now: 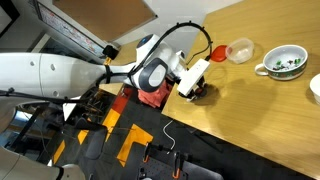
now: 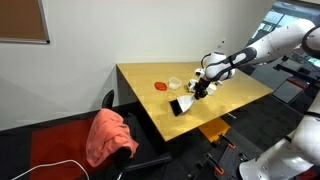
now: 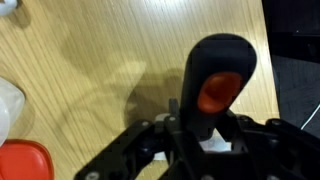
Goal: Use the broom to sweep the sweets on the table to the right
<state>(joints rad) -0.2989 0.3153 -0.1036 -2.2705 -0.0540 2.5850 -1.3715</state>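
Fingers (image 3: 172, 130) on your arm are closed tight around the dark handle of the one broom (image 3: 220, 70). In the wrist view the handle stands up between them, with an orange-red opening near its rounded end. In an exterior view the broom (image 1: 196, 75) tilts down from the grip, its white fan-shaped body widening to the black bristle edge, which meets the worktop (image 1: 260, 110) close to the near edge. In an exterior view the broom (image 2: 180, 105) sits about midway along the worktop (image 2: 135, 80), with the arm reaching in over the right side. You have four other items on the surface, all well apart from the bristles. These include one red lid (image 1: 218, 52), one clear cup (image 1: 240, 50) just beside it, and one white bowl with a green rim (image 1: 285, 62) further along. The dark marks inside that bowl are too small to read. A white rim (image 1: 315, 88) is cut off by the frame edge past the bowl. The sweets are too small for you to pick out or count in any view. One pinkish-red cloth (image 2: 110, 135) lies heaped on a seat (image 2: 55, 150) beside the worktop.
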